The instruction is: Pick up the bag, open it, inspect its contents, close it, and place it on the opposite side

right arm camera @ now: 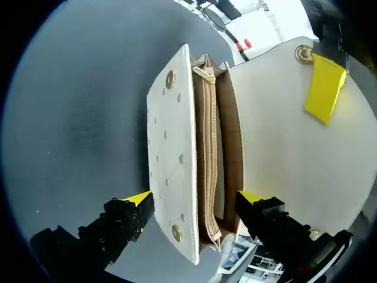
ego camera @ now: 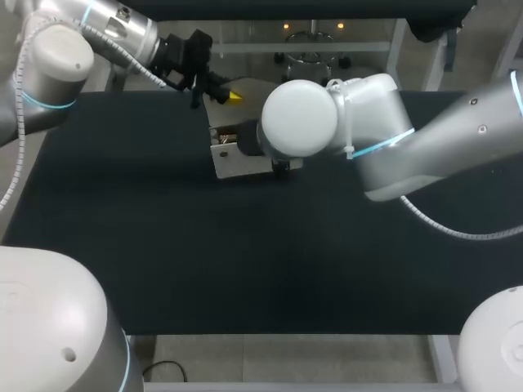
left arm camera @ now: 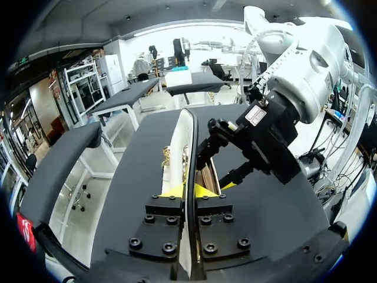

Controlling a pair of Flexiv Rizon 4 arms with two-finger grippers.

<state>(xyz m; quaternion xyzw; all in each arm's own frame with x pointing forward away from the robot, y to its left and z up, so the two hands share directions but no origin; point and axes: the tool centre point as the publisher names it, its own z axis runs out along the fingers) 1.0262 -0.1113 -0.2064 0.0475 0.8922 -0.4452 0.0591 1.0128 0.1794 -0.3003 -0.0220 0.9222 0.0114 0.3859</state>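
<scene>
Head view: a cream bag (ego camera: pixel 239 161) is standing on a black desk (ego camera: pixel 245 261), in its far half, a little left of the middle. Its long axis is running roughly across the desk, slightly skewed, and its mouth is facing upward. The left arm (ego camera: pixel 98 37) is coming in from the far left corner. The left tool (ego camera: pixel 233 96) is sitting at the raised flap (ego camera: pixel 255 91) behind the bag. The right arm (ego camera: pixel 392 139) is reaching in from the right, and its wrist is hanging over the bag and hiding much of it.

Left wrist view: the left tool (left arm camera: pixel 188 191) is clamping together on the flap's (left arm camera: pixel 187 141) thin edge. The flap is showing edge-on, stretching straight ahead from the tips. The right tool (left arm camera: pixel 221 162) is sitting just beyond, beside the flap.

Right wrist view: the camera is looking down into the open bag (right arm camera: pixel 171 153). Its long axis is pointing straight ahead of the right tool (right arm camera: pixel 194 199). That tool's fingers (right arm camera: pixel 138 199) are standing apart, one on each side of the bag's body, just beside it. A tan lining and a gold zip (right arm camera: pixel 210 141) are showing inside. The flap (right arm camera: pixel 283 135) is lying open to one side, with a yellow tip of the left tool (right arm camera: pixel 324 86) against it.
</scene>
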